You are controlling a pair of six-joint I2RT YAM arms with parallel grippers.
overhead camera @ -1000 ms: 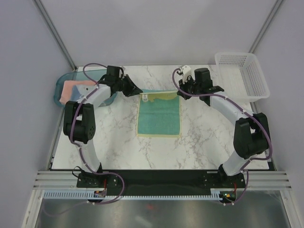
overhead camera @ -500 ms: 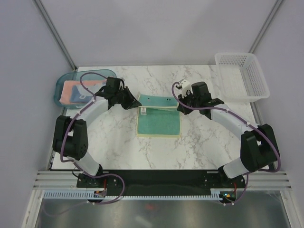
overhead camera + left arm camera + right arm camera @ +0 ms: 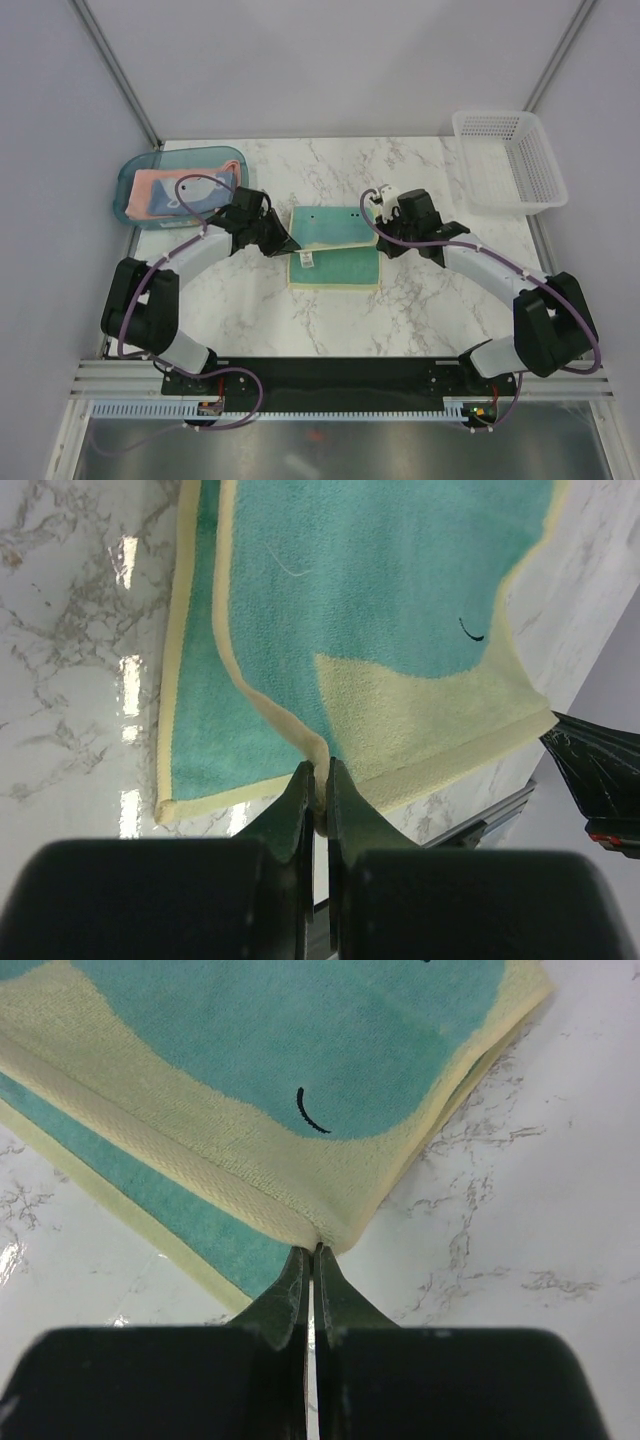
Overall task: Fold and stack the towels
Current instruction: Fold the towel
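Note:
A pale yellow towel with a teal panel (image 3: 335, 262) lies in the middle of the marble table, its far edge doubled over toward me. My left gripper (image 3: 292, 244) is shut on the folded layer's left corner, and the left wrist view shows the yellow hem (image 3: 300, 735) pinched at the left gripper's (image 3: 320, 776) tips. My right gripper (image 3: 381, 247) is shut on the right corner, where the towel (image 3: 300, 1050) meets the right gripper's (image 3: 315, 1251) closed tips just above the table. A salmon-pink towel (image 3: 158, 190) lies in the tray at the far left.
The teal translucent tray (image 3: 200, 152) sits at the far left corner of the table. A white mesh basket (image 3: 510, 160) stands at the far right corner. Bare marble (image 3: 330, 320) runs between the towel and the near edge.
Both grippers have come toward the near side with the towel's far corners, laying the upper layer over the lower one. The fold has grown wider.

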